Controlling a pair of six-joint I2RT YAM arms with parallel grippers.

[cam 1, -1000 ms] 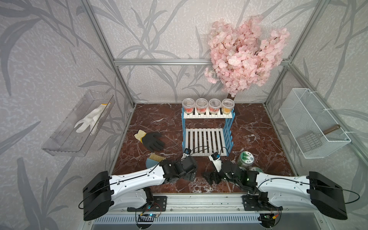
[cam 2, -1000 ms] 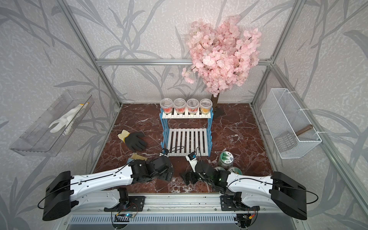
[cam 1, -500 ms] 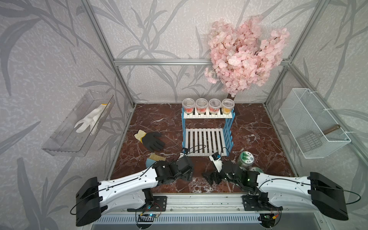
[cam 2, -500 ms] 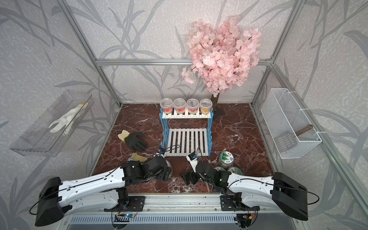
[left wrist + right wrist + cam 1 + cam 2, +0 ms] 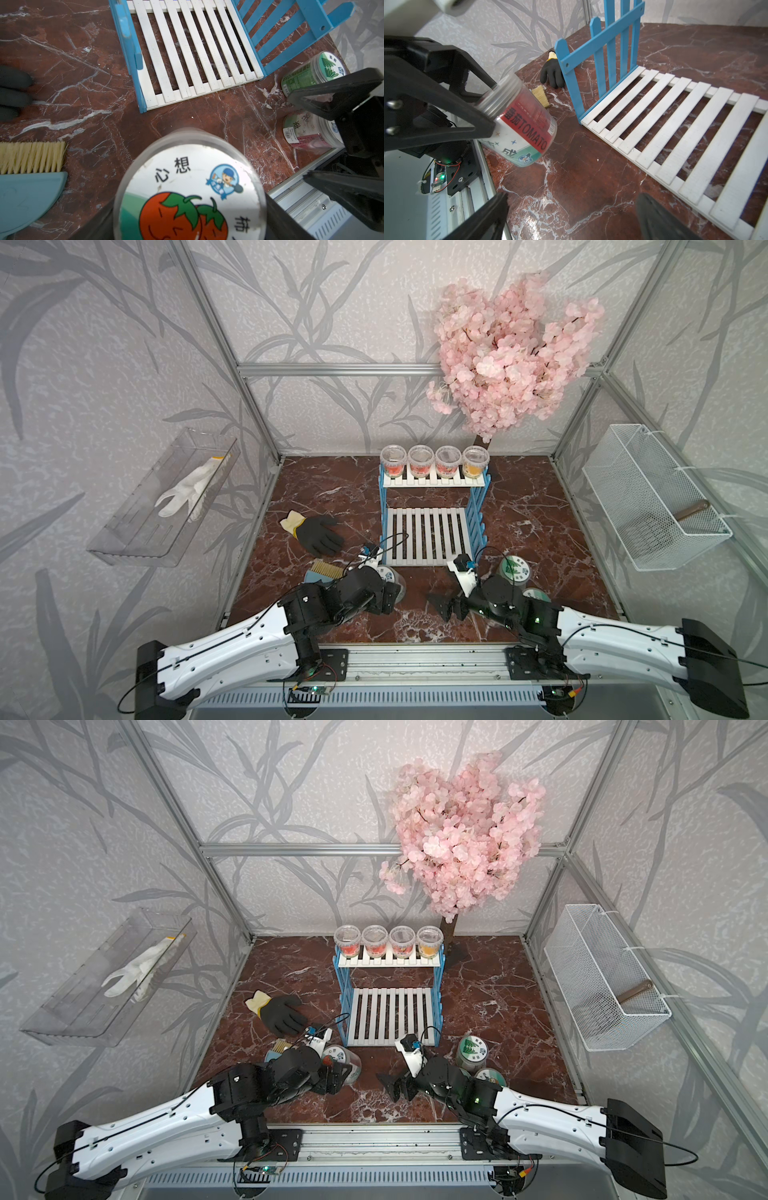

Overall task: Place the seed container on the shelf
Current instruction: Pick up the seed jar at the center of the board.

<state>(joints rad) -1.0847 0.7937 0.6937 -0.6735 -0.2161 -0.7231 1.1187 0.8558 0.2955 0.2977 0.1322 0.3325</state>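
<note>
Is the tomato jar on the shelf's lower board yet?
No, the jar is tilted in the left gripper, short of the shelf, whose lower board is bare.

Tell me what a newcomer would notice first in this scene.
The pink blossom tree towering in the far right corner draws the eye first. Next comes the blue-and-white shelf mid-floor, four jars lined along its top tier. Up front, the left gripper clamps a tilted tomato seed jar just before the shelf.

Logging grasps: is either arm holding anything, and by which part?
Left gripper grips the tomato seed jar by its lid; right gripper empty.
</note>
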